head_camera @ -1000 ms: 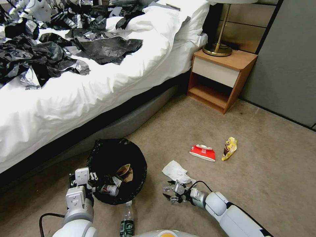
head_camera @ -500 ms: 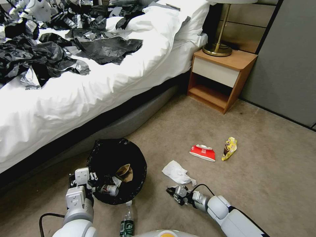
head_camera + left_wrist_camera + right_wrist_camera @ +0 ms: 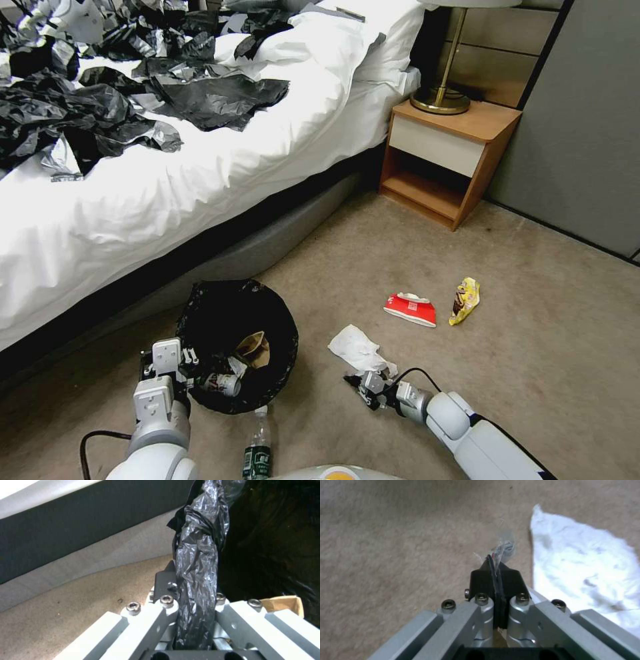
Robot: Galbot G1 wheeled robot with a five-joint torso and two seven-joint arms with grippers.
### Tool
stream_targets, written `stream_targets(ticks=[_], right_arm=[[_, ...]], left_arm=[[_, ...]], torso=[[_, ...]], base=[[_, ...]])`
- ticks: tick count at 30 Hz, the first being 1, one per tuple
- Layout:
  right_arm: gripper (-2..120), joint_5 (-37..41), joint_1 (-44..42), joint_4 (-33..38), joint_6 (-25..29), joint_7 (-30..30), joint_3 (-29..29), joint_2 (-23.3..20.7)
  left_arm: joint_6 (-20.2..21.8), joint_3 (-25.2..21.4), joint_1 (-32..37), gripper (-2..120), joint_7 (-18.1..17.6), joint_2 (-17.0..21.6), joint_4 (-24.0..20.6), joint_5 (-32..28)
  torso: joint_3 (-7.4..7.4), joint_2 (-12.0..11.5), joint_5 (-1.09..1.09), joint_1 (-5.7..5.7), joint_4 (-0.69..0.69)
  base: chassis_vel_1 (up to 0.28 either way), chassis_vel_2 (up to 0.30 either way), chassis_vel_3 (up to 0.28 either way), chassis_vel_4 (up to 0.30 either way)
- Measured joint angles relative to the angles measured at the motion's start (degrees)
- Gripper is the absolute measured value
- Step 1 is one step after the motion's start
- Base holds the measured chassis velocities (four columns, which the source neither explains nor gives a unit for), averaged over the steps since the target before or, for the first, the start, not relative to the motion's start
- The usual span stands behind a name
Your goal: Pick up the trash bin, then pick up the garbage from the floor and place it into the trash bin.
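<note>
A white-sheeted bed [image 3: 200,167] is sitting on beige carpet [image 3: 533,333]; beside its head, a wooden nightstand [image 3: 448,160] is carrying a brass lamp [image 3: 441,97].

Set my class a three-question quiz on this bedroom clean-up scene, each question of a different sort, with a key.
1. True or false: the left pincer is clamped on the rim of the trash bin.
2. What lies closest to the right pincer? A) white tissue B) red-and-white packet C) yellow snack wrapper
3. Fill in: the green-labelled bottle lies on the ____, outside the bin.

Key: 1 true; 2 A; 3 floor.
</note>
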Motion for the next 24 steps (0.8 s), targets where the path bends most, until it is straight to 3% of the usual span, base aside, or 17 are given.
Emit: stream_targets(ticks=[3, 6, 13, 18, 24], right_arm=[[0, 1.4, -0.4, 2.8, 0.5, 0.9, 0.9, -0.4], [0, 5.7, -1.3, 12.3, 1.4, 2.4, 2.4, -2.0], [0, 11.5, -1.7, 25.6, 1.6, 2.8, 3.4, -5.3], [0, 18.7, 0.2, 39.9, -0.6, 2.4, 2.4, -9.2], [0, 26.2, 4.3, 49.3, -3.0, 4.6, -0.4, -11.8]], left_arm=[[0.0, 0.0, 0.0, 2, 0.0, 0.0, -0.1, 0.0], [0.1, 0.0, -0.1, 2, 0.0, 0.2, -0.1, -0.1], [0.1, 0.2, 0.0, 2, 0.0, 0.3, 0.3, -0.2], [0.2, 1.0, 0.1, 2, 0.0, 0.5, 0.5, 0.1], [0.0, 2.5, 0.6, 2, 0.2, 0.4, 0.9, 1.3]], torso=[[0.00, 0.0, 0.01, 0.00, 0.00], [0.00, 0.0, 0.00, 0.00, 0.01], [0.00, 0.0, 0.00, 0.00, 0.00], [0.00, 0.0, -0.01, 0.00, 0.00], [0.00, 0.0, -0.01, 0.00, 0.00]], base=[[0.000, 0.000, 0.000, 0.000], [0.000, 0.000, 0.000, 0.000], [0.000, 0.000, 0.000, 0.000], [0.000, 0.000, 0.000, 0.000], [0.000, 0.000, 0.000, 0.000]])
